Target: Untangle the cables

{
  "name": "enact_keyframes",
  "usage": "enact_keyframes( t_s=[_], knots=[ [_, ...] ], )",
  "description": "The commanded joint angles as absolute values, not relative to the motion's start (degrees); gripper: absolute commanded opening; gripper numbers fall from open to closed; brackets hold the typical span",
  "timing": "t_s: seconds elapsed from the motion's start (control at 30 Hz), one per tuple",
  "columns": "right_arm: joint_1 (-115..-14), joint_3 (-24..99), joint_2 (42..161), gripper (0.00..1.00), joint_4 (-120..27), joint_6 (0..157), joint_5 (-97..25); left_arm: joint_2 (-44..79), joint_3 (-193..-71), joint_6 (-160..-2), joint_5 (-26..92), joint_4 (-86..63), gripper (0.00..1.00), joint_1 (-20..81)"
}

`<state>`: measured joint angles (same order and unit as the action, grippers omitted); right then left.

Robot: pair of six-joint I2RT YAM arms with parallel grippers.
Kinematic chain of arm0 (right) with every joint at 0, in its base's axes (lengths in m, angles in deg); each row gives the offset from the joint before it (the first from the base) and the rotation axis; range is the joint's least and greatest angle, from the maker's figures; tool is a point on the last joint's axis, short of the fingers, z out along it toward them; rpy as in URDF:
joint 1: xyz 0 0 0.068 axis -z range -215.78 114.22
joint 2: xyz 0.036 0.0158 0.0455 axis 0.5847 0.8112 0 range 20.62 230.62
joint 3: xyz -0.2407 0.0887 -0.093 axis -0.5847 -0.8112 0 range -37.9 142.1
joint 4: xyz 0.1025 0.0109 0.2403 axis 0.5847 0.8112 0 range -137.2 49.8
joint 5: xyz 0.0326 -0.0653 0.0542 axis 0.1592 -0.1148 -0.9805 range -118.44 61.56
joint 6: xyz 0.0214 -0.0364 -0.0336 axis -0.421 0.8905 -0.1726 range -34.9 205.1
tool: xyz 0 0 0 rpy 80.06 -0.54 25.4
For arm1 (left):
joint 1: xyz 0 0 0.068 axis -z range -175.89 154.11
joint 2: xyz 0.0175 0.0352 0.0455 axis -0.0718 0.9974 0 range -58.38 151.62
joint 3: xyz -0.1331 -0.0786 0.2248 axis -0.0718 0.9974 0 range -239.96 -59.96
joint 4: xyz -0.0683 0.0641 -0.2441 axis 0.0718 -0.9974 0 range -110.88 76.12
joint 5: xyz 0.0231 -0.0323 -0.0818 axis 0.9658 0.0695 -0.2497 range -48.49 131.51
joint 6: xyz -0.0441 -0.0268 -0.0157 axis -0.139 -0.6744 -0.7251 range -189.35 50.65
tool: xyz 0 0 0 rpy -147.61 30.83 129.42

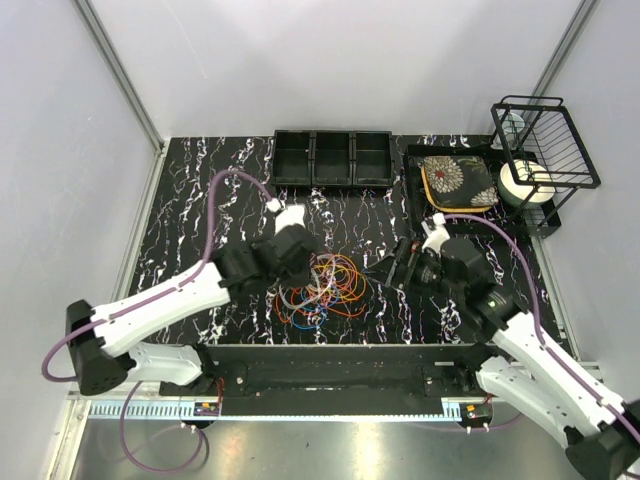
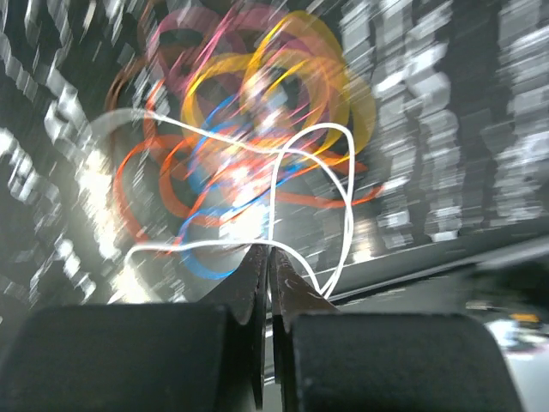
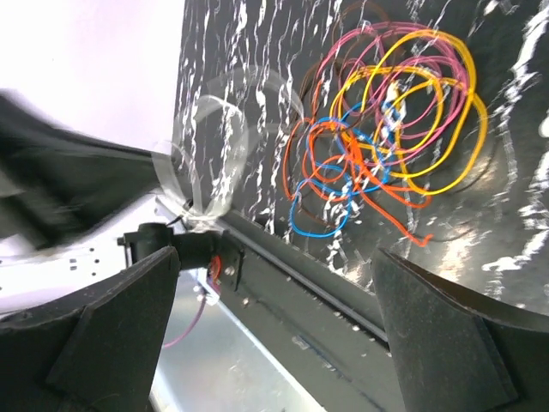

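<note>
While I looked down from above, the cables (image 1: 328,285) lay in one knotted heap on the table (image 1: 190,200), near its front edge and between my two arms. My left gripper (image 1: 298,270) was high above the heap's left side. My right gripper (image 1: 392,265) stood just beside its right side, apart from the wires.

From the left wrist, my jaws were clenched on a white cable (image 2: 347,180), pinched right at the tips. Its loop stood sharp in front of the blurred orange, yellow, pink and blue strands. I judged the step in hand to be moving this one strand, already free of the heap. To do that well, the move needed to be slow and directed away from the heap, with a watch for coloured loops riding along. The white hung well above the orange strands, with no snag there.

From the right wrist, my fingers were spread wide with nothing between them, the heap lying beyond on the table. The white loop showed only as a blur at the left. I judged this free gripper best used to pin the heap down.
</note>
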<state>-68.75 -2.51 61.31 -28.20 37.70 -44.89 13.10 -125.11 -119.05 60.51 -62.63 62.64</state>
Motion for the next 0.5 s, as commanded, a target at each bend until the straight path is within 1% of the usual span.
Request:
enact_keyframes(
  t_s=[0.0, 0.13, 0.17, 0.33, 0.47],
  knots=[
    [-68.92, -1.95, 65.00, 0.99, -37.25, 32.99, -52.42, 10.09, -131.41, -114.54, 59.00, -56.77, 0.00, 62.39],
    [-69.00, -3.10, 70.00, 0.91, -49.19, 27.10, -56.04, 10.00, -130.36, -114.97, 57.51, -56.68, 0.00, 62.39],
    [-69.01, -2.92, 71.06, 0.89, -50.09, 26.83, -56.39, 9.65, -129.58, -114.97, 57.42, -56.16, 0.00, 62.39],
    [-69.09, -2.04, 74.84, 0.88, -53.95, 26.39, -57.18, 8.42, -127.90, -114.36, 57.33, -55.10, 0.00, 62.39],
    [-69.36, -2.22, 77.30, 0.84, -56.43, 25.86, -57.54, 8.85, -128.86, -112.95, 56.89, -55.01, 0.00, 62.30]
  ],
)
